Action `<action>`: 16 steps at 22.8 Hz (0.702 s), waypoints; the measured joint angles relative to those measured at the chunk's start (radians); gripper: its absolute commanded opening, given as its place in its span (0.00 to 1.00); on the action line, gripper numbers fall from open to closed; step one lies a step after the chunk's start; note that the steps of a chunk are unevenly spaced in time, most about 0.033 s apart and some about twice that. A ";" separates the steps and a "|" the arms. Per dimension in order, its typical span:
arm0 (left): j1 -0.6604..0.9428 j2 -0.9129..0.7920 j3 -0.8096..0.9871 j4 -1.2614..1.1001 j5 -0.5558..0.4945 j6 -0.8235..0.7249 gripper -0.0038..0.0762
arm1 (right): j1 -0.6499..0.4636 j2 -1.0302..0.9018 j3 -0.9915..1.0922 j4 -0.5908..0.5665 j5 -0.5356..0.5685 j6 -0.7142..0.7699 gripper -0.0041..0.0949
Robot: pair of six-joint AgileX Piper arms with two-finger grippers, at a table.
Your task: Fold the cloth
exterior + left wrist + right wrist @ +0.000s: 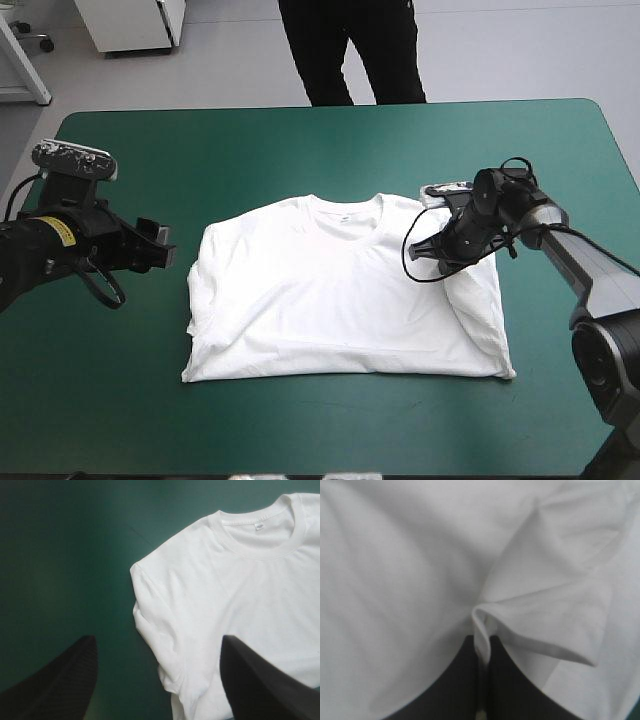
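Right now the T-shirt lies spread flat in the middle of the teal-green table, collar toward the far edge. My right gripper is pinched all but closed on a fold of the sleeve on its side, lifted slightly over the shirt's body. My left gripper stands wide apart and empty, just beside the other sleeve, which looks tucked in. I judge the folding barely begun: this sleeve must be laid across, then the body halved.

No writing is legible; the small neck tag on the T-shirt is too tiny to read.
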 measured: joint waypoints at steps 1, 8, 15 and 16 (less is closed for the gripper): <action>0.000 0.000 0.000 -0.001 0.000 0.000 0.67 | 0.009 0.019 0.000 0.000 -0.005 -0.001 0.07; 0.000 0.000 0.000 -0.001 0.001 0.000 0.67 | 0.032 0.068 -0.032 -0.002 0.025 -0.033 0.49; 0.000 0.000 0.000 0.022 0.001 -0.001 0.67 | 0.032 -0.039 -0.206 -0.200 0.190 0.043 0.56; 0.000 0.000 0.001 0.022 0.001 -0.003 0.67 | 0.032 -0.069 -0.210 -0.214 0.196 0.049 0.56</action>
